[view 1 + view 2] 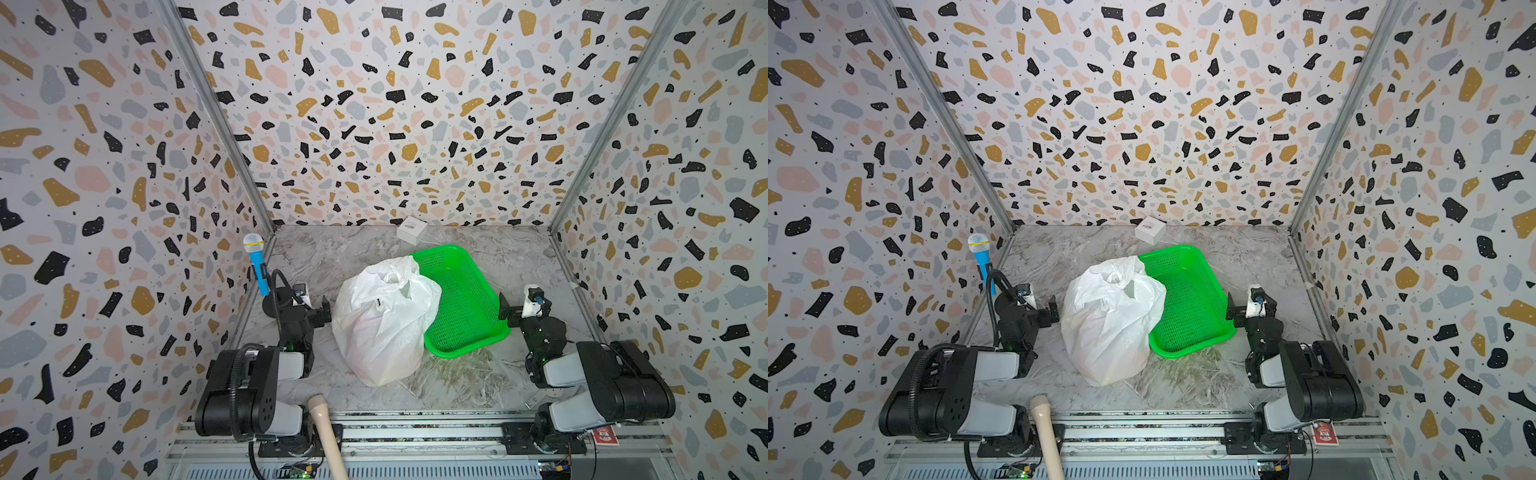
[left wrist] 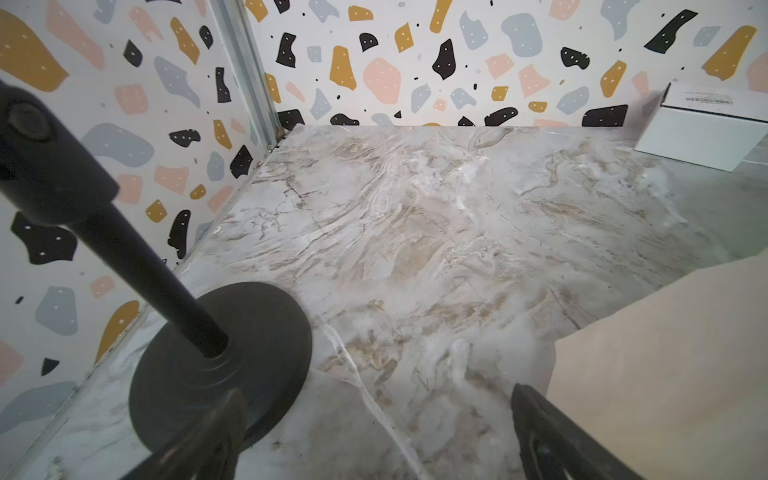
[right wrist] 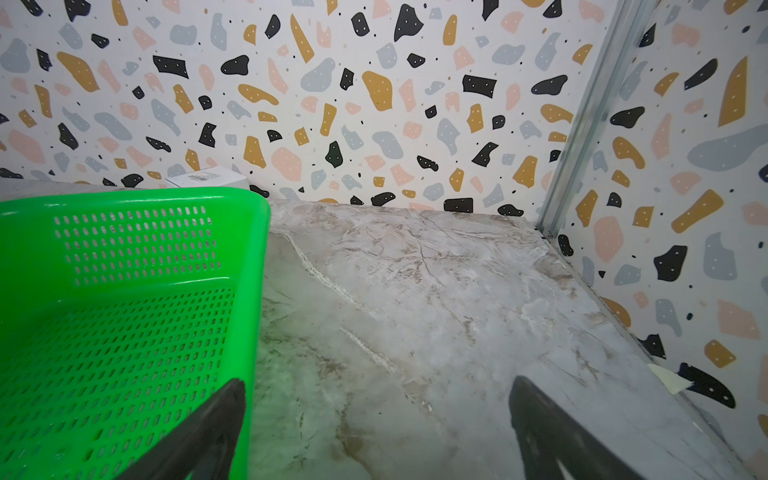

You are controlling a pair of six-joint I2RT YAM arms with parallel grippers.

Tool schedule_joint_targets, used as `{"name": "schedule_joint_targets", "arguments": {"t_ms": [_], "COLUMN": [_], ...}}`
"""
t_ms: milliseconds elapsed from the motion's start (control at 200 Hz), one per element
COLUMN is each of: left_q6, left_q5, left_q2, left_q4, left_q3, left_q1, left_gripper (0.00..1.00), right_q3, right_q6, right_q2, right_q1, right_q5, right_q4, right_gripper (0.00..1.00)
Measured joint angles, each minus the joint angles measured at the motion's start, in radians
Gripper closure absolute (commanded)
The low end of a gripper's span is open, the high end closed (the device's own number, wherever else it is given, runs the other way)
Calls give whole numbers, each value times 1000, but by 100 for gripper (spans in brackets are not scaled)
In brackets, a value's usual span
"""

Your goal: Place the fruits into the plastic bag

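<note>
Roughly upright plastic bag (image 1: 384, 320), mouth upward.

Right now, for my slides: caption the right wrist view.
Open jaws beside the green mesh basket on the marble table, white box behind.

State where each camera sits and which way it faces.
Top views: above the near edge, looking down at plastic bag and green basket; left arm, right arm show.
Left wrist: on left arm, facing far-left corner; open left pincer shows.
Right wrist: on right arm, facing far-right corner; open right pincer shows.
Shared: both wrist views catch the white box.
</note>
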Motion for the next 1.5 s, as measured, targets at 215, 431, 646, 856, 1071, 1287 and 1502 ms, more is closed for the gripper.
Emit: {"name": "schedule_joint_targets", "arguments": {"t_ms": [215,431,646,856,1071,1287,1502], "left_q6": [0,19,26,26,27,29,29], "left_q5": [-96,-282,-336,-351,-367,-371,-370], "left_q2": [9,35,35,35,35,38,38], "left_q4": [97,192,216,219,230,240,240], "left_q3": [-6,-53,-53,-53,-54,-54,-54], "left_q1": [-25,-126,-126,-126,-126,-128,-129], "left_gripper": [0,0,1,1,0,1,1], "right_q3": [5,5,60,70,72,74,88], "right_q6": [0,0,4,5,3,4,4], "right_q2": [0,0,8,8,8,8,12], "right_q1": [-1,-1,-11,-9,18,18,14], "right_q5": [-7,-18,-17,-10,29,32,27], "right_q4": [-10,-11,-92,-113,-118,-122,-141], "right_gripper": [1,1,1,1,1,1,1]}}
